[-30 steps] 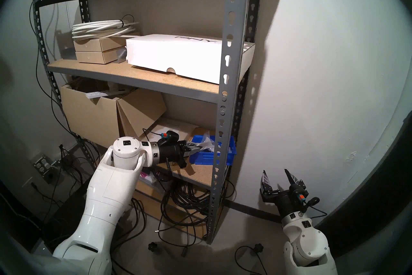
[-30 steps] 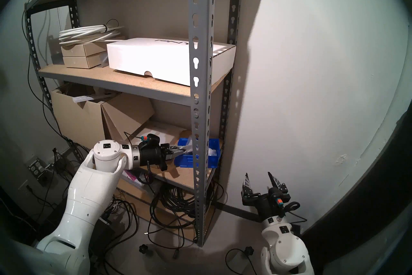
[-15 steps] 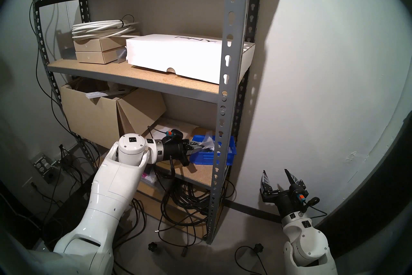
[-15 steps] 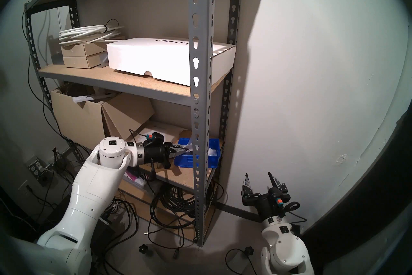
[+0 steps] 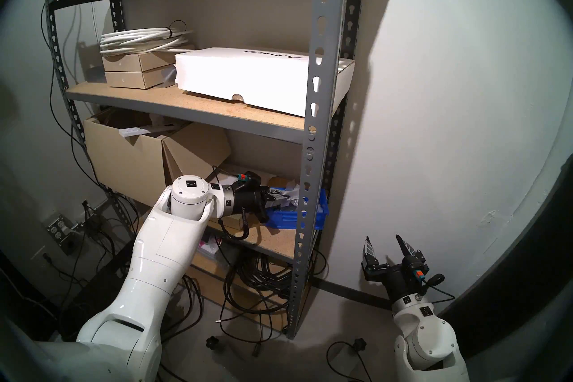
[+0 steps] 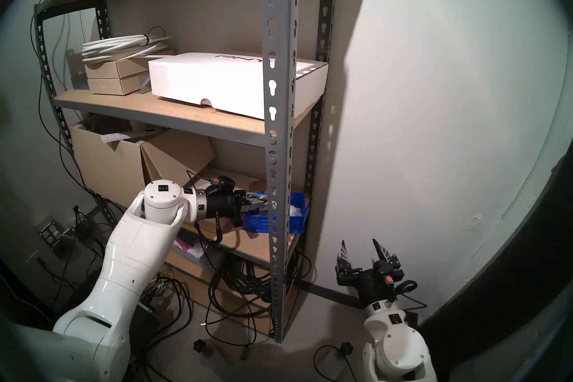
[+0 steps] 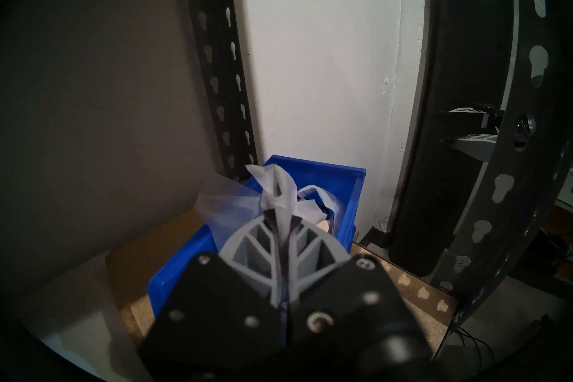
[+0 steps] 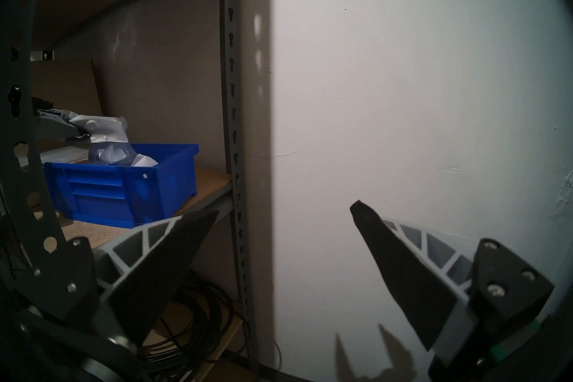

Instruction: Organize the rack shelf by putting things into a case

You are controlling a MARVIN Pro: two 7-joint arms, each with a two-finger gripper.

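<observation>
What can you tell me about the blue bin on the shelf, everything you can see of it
The blue bin is a small, bright blue, open-top plastic container with ribbed side walls and a lowered front lip. It sits upright on the tan shelf board at the rack's right end, near the rear upright. Crinkly clear plastic bags lie inside. The left gripper holds another bag pinched over its opening.
</observation>
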